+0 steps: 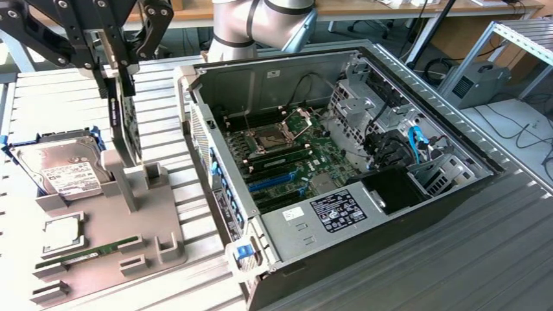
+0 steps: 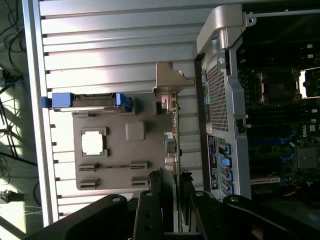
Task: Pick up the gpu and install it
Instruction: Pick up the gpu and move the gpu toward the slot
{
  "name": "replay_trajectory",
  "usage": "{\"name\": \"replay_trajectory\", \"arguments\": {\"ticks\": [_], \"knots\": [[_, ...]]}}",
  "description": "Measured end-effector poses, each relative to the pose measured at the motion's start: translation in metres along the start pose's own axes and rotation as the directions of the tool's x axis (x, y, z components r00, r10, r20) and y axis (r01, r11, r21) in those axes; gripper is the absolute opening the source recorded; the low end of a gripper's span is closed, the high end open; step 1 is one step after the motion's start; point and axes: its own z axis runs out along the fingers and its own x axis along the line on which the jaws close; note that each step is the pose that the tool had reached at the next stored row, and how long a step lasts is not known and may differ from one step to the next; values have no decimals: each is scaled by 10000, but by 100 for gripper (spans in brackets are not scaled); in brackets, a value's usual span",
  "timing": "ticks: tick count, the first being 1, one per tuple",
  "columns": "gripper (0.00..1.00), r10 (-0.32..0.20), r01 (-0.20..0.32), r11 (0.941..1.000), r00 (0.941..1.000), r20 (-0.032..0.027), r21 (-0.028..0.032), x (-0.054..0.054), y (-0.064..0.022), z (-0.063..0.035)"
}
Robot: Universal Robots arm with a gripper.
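In the exterior view, the gripper [image 1: 118,68] hung over the grey holder [image 1: 112,223], which lay just beside the computer case [image 1: 204,129], on the side of its perforated wall. The gpu [image 1: 127,129] hung with its thin edge down directly under the claw, and its upper edge went up between the two fingers. Its lower edge hung in the air above the holder, clear of the posts. A silver hard drive [image 1: 61,165] stood in the same holder, farther from the case than the card.

In the wrist view, the gpu [image 2: 175,135] appeared edge-on as a narrow dark strip. Its long axis ran along the perforated wall of the computer case [image 2: 220,90], near that wall but not touching it. The gripper [image 2: 171,205] was about half closed, with one finger on each flat face of the card, so I judged that it had hold of the card. The silvery bracket [image 2: 172,80] was at the end farther from the claw. The open inside of the case lay beyond the perforated wall, so the card had to travel sideways, across its own long axis.
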Motion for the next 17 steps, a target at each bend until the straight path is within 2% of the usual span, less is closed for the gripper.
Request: {"name": "replay_trajectory", "arguments": {"ticks": [17], "knots": [[27,0,0,10000,10000,0,6,-21,-1,-19]]}}
